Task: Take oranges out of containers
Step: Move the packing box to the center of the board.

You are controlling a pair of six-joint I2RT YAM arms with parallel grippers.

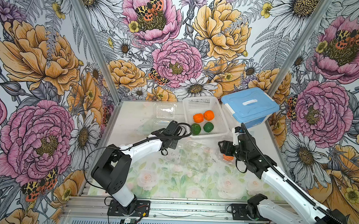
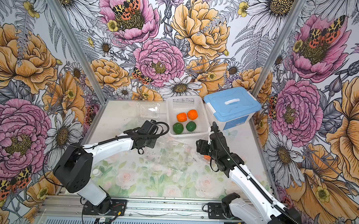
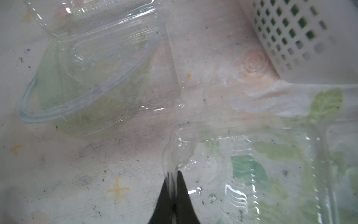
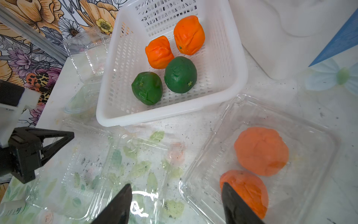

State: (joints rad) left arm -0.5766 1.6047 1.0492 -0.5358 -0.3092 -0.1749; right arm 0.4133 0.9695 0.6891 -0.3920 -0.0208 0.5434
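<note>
Left wrist view: the left gripper (image 3: 173, 175) is clenched on a thin lip of the open container (image 3: 179, 149), which lies empty at the middle of the worktop (image 1: 192, 175). At the far edge, the white basket (image 4: 155, 116) holds two bright oranges (image 4: 159, 52) and two green ones (image 4: 180, 74). Near the right edge, the right gripper (image 4: 176, 191), jaws apart, hangs over the rim of another container (image 4: 310, 135) with two more oranges (image 4: 260, 151) inside.

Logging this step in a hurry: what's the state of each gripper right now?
Left gripper: shut, pinching the rim of the empty clear clamshell.
Right gripper: open, holding nothing.
</note>
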